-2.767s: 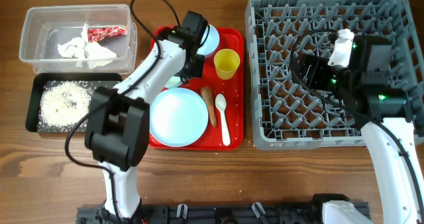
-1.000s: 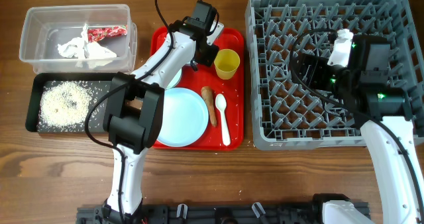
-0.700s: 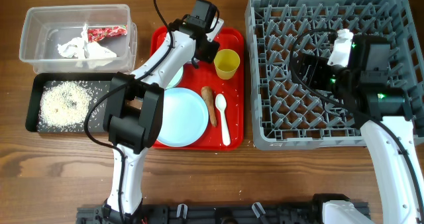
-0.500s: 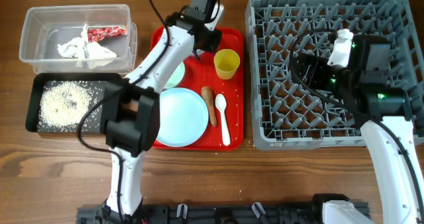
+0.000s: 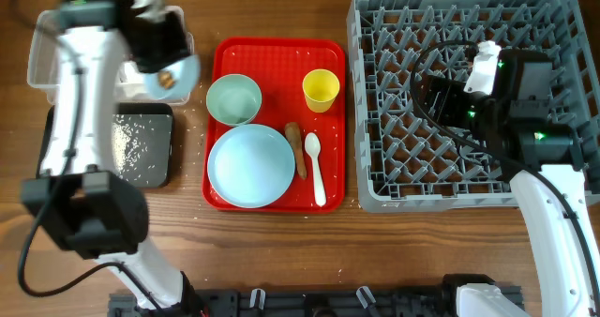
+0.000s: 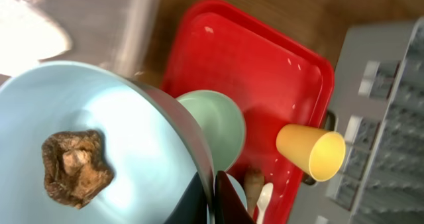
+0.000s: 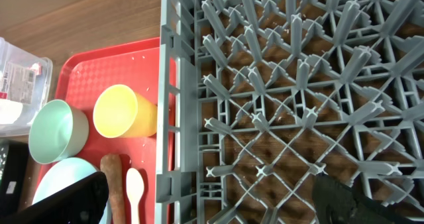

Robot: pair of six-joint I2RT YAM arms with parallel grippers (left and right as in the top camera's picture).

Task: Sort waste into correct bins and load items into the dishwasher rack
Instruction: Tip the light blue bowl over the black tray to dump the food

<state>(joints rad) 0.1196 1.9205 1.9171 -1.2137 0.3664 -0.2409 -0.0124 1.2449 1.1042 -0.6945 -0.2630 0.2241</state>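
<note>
The pale blue bowl (image 6: 99,118) hangs in the air at the right end of the clear tub (image 5: 37,64), just beyond the far edge of the black tray (image 5: 155,167). The small brown food lump (image 6: 71,166) lies in its hollow, so nothing has been poured out yet. The left tool (image 6: 213,194) is clamped on the bowl's rim, one finger inside and one outside. That pinch probably lets the bowl serve as a scoop, to be tipped over a bin. The white rice grains (image 5: 131,141) lie in the black tray, so the lump likely belongs there too.

On the red serving tray (image 5: 277,64) wait the pale green-white bowl (image 5: 233,99), the pale blue plate (image 5: 250,165), the yellow cup (image 5: 322,89), the white spoon (image 5: 315,167) and the brown stick (image 5: 296,148), all within easy reach of either arm. The right tool (image 7: 209,184) hovers over the dishwasher rack (image 5: 525,17) with its fingers wide apart and empty, seemingly parked clear of the left arm's path across the bench (image 5: 375,251).
</note>
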